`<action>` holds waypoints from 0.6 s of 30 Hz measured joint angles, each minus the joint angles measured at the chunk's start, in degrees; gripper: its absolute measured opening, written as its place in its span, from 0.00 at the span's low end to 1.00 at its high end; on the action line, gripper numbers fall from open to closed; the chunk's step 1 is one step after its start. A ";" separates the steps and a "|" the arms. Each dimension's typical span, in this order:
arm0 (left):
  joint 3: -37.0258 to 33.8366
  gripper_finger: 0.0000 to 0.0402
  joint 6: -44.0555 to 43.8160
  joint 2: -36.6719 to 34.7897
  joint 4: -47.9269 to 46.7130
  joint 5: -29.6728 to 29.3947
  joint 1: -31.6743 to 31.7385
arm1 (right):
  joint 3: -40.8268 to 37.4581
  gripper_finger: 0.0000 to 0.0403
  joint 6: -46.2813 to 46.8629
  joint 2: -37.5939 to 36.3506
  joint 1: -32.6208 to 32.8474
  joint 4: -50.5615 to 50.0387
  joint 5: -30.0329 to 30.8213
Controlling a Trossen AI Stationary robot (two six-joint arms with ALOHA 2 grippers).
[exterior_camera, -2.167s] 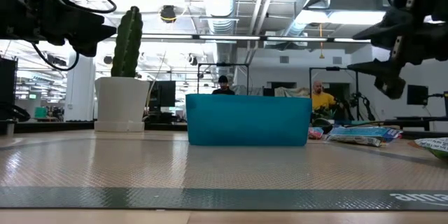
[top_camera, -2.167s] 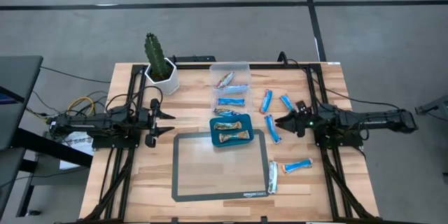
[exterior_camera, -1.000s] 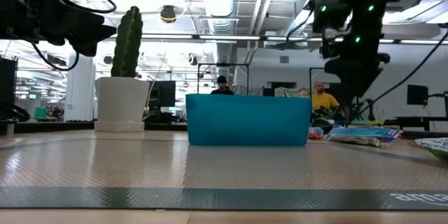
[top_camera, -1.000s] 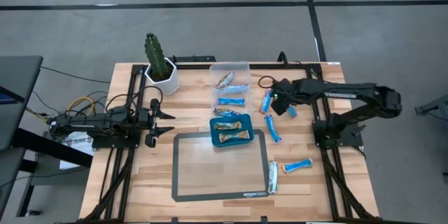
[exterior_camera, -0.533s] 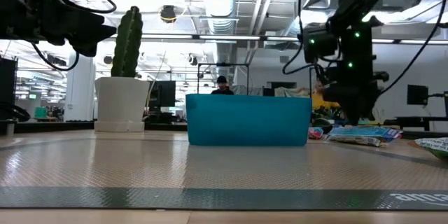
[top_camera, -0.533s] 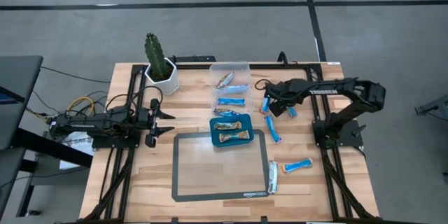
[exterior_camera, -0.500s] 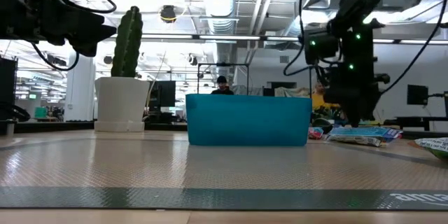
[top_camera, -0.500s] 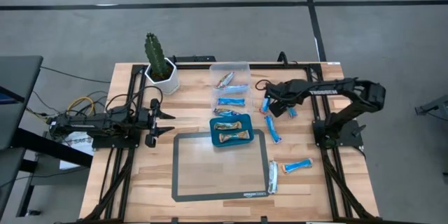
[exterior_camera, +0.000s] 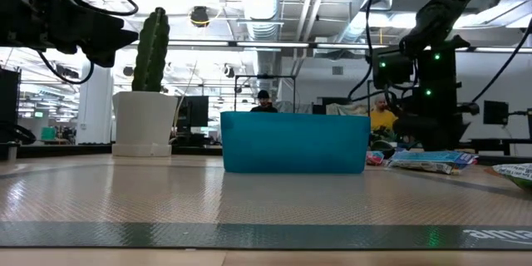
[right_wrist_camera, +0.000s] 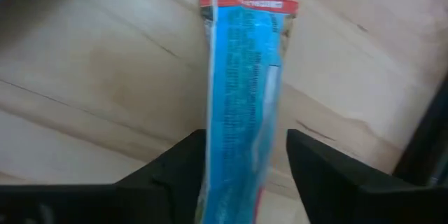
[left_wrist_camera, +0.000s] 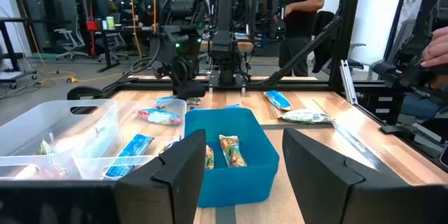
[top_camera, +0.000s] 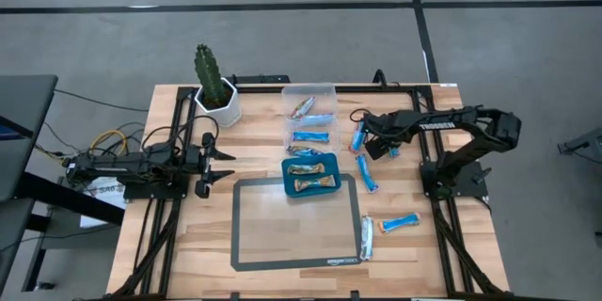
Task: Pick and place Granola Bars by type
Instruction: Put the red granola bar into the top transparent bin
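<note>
The wooden desk (top_camera: 188, 245) carries a dark-edged mat (top_camera: 293, 226) at its front centre. At the mat's far edge sits a teal tray (top_camera: 288, 188) holding two tan-brown granola bars (top_camera: 311, 175). Behind the tray stands a clear bin (top_camera: 324, 89) with a multicoloured bar (top_camera: 302, 105) in its far section and two blue bars (top_camera: 311, 128) nearer. A potted cactus (top_camera: 213, 83) stands at the desk's far left corner.

The right arm reaches in from the right edge, and the right jaws (top_camera: 368, 136) are lowered over a blue-and-white bar (right_wrist_camera: 241, 98) lying flat on the wood just right of the clear bin. In the right wrist view the two dark fingers (right_wrist_camera: 178, 168) straddle the wrapper, spread apart on either side and not yet clenched on it. More blue bars (top_camera: 367, 173) lie loose on the right side of the desk, along with a silver-green bar (top_camera: 367, 238) by the mat's right edge.

The left jaws (top_camera: 218, 163) wait spread apart over the left side of the desk, well apart from the bars.
</note>
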 joint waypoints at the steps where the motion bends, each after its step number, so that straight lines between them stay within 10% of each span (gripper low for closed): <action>1: 0.00 0.46 0.02 -0.02 0.00 0.00 0.02 | -0.35 0.44 0.17 -0.06 0.02 0.56 -0.20; 18: 0.02 0.46 -0.02 -0.02 0.00 0.00 0.02 | -1.56 0.13 1.43 -3.28 0.38 4.06 -3.18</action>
